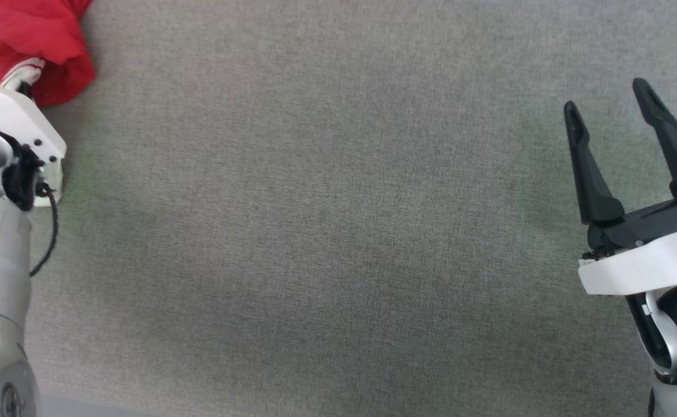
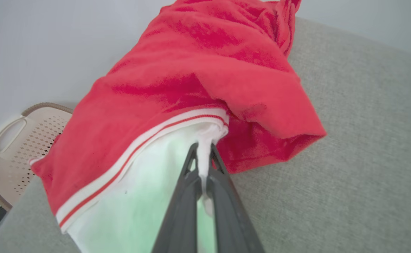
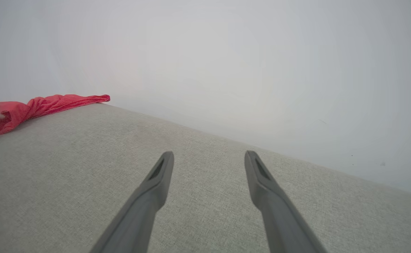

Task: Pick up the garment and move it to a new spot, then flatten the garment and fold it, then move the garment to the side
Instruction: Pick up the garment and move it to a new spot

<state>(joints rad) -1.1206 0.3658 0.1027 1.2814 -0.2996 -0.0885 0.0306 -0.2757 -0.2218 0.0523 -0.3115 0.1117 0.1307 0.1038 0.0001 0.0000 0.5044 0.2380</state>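
At the far left corner of the grey desk (image 1: pixel 338 231), the garment (image 2: pixel 205 70) is lying in a bunched red heap. In the left wrist view its long axis seems to be running straight away from the left pincer (image 2: pixel 202 147). That pincer is clamping a fold of the white sleeve end, just below the red-and-white stripe band, with cloth showing between its closed jaws. The right pincer (image 1: pixel 606 98) is hovering well apart on the opposite side, jaws spread wide and gripping nothing, over bare desk. A beige perforated basket (image 2: pixel 19 140) is sitting past the desk edge beside the heap. The left arm is plainly the nearer one, so the lift is probably falling to it. The bare middle of the desk is lying to the garment's right, toward the right pincer, and that looks like the direction to carry it.
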